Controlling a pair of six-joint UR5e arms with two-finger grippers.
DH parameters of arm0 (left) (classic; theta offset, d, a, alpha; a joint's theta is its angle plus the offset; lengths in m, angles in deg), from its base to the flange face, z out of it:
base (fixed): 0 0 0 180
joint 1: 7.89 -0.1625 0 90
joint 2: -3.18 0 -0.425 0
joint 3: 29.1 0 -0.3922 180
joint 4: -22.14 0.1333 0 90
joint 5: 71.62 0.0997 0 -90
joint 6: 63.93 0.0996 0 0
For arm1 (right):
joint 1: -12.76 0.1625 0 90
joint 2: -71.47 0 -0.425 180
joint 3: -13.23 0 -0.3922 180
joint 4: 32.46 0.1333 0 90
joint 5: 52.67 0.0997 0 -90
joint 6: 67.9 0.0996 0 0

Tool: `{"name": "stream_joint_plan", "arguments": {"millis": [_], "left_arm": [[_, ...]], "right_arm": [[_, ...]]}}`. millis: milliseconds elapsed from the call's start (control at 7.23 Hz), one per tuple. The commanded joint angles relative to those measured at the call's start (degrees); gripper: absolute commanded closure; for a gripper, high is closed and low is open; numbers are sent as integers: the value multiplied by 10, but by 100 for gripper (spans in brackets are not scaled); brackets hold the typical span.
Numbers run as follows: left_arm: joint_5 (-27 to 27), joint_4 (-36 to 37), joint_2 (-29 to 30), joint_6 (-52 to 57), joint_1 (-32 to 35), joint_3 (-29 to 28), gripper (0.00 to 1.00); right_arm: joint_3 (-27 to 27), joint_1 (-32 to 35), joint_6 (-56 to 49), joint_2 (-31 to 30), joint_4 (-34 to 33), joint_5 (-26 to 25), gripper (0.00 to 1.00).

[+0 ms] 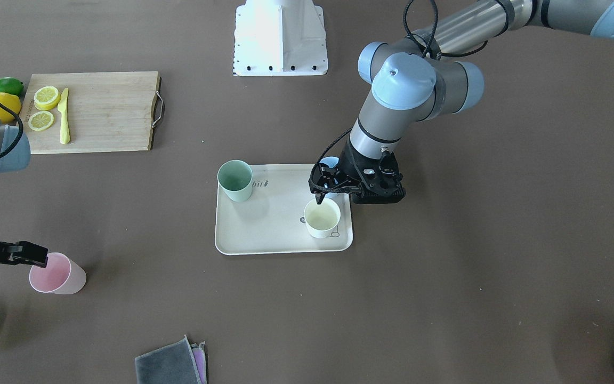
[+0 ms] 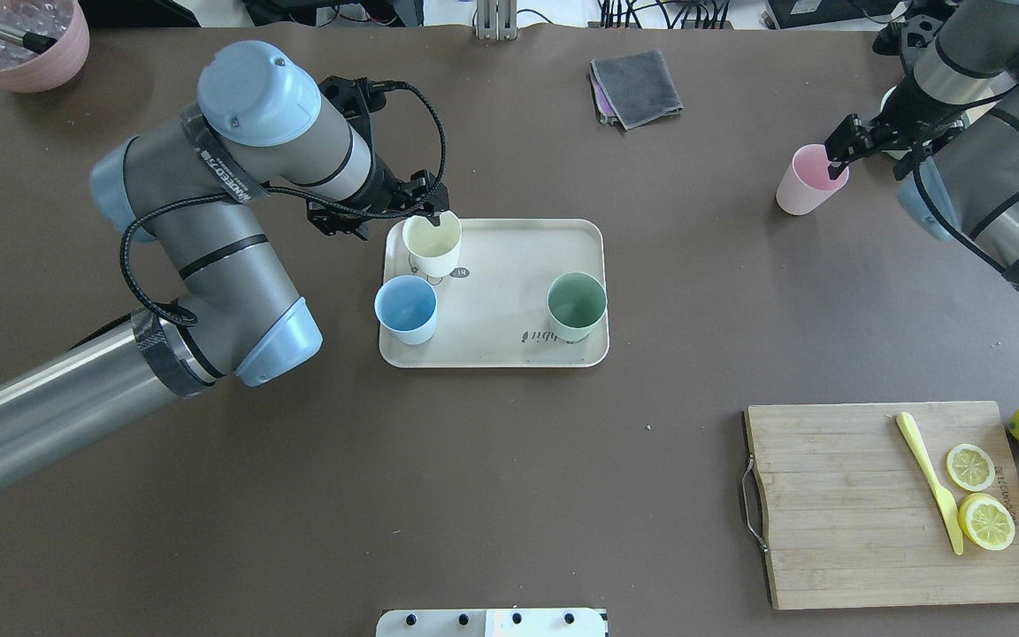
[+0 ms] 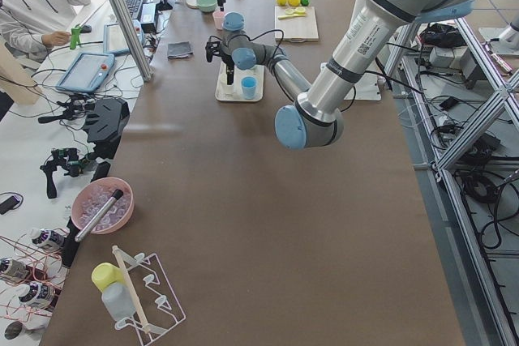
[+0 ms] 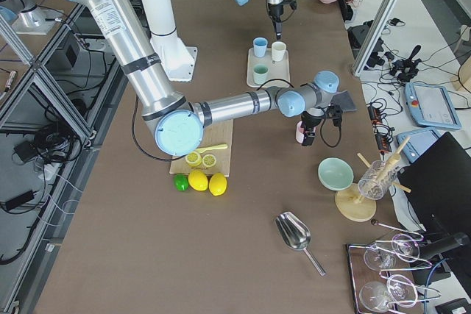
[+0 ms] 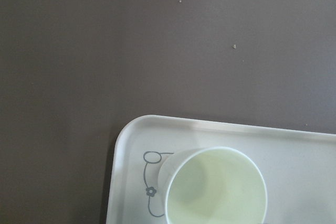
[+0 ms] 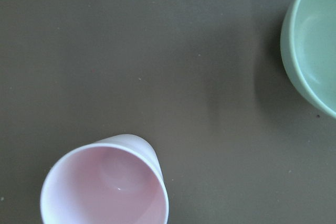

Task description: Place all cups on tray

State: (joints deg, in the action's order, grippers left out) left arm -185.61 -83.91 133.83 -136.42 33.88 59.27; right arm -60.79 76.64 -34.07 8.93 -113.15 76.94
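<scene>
Tray status: the flat beige rectangular tray with raised rim (image 2: 509, 239) is sitting mid-table and carrying three tumblers upright. The cream-white matte cup (image 2: 432, 241) is standing at the far corner on the robot's left, the light blue matte cup (image 2: 405, 307) at the near corner on that side, and the sage green matte cup (image 2: 576, 303) toward the right end by the script. The pale pink matte cup (image 2: 806, 181) is standing off the tray on the brown table (image 2: 474, 460), well to the right. The left gripper (image 2: 428, 211) is hanging at the cream-white cup's far rim, one fingertip meeting the lip in the front view; can't tell if the jaws are pinching the wall or free. The right gripper (image 2: 835, 157) is sitting at the pink cup's rim, one finger reaching over the opening; jaw state can't be told either. A wooden cutting board (image 2: 846, 504) with lemon slices (image 2: 971, 467) is lying near-right, and a folded grey cloth (image 2: 638, 84) at the far edge.
</scene>
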Motion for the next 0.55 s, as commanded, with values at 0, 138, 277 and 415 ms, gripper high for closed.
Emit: {"name": "stream_joint_plan", "arguments": {"millis": [0,138,277,415], "left_arm": [[-2,43,-1,7,23,39,2],[-3,87,-3,33,37,70,2],[-2,108,-20,49,38,96,2],[-3,110,-42,51,44,127,2]], "right_arm": [[15,-10,3,0,10,1,34],[26,-10,4,0,22,1,43],[28,-10,4,0,22,2,82],[28,-12,4,2,21,14,100]]}}
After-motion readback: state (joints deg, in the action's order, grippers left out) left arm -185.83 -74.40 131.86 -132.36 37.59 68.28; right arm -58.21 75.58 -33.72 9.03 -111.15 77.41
